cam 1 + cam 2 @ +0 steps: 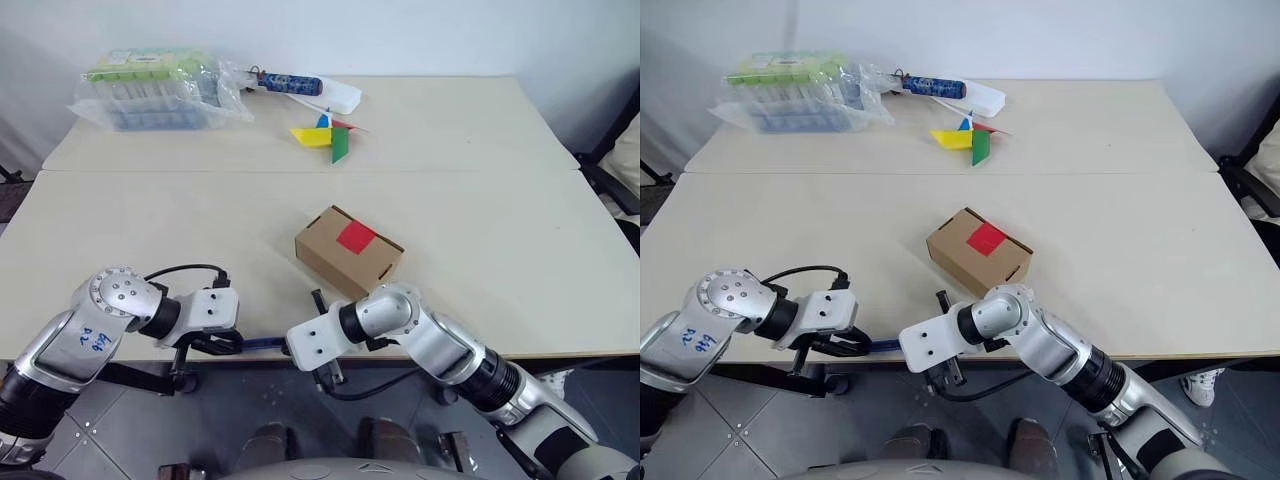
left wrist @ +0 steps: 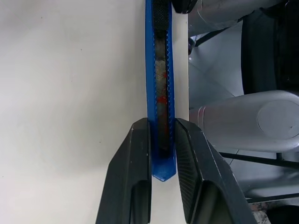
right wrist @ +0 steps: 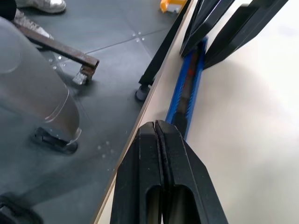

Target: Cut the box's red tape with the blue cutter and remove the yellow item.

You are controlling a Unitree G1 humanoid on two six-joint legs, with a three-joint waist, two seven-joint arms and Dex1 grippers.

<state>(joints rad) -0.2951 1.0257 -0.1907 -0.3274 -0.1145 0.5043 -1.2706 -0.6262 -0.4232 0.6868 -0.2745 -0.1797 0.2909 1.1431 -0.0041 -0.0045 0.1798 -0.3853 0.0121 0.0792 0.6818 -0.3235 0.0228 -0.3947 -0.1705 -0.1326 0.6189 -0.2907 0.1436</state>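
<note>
Left gripper (image 2: 162, 140) jaws clamped on blue cutter (image 2: 159, 79) at near table (image 1: 480, 300) edge; right gripper (image 3: 159, 135) jaws closed, empty, w/ tips touching cutter; box (image 1: 348, 251) w/ red tape (image 1: 356, 236) beyond.

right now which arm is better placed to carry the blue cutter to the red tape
Left. The left gripper already clamps the blue cutter at the table's near edge. The right gripper is shut, empty, beside the cutter. The red tape tops the box.

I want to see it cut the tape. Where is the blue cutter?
The blue cutter lies along the table's near edge, in front of the box. The left gripper clamps one end, and the shut right gripper sits at the other.
</note>
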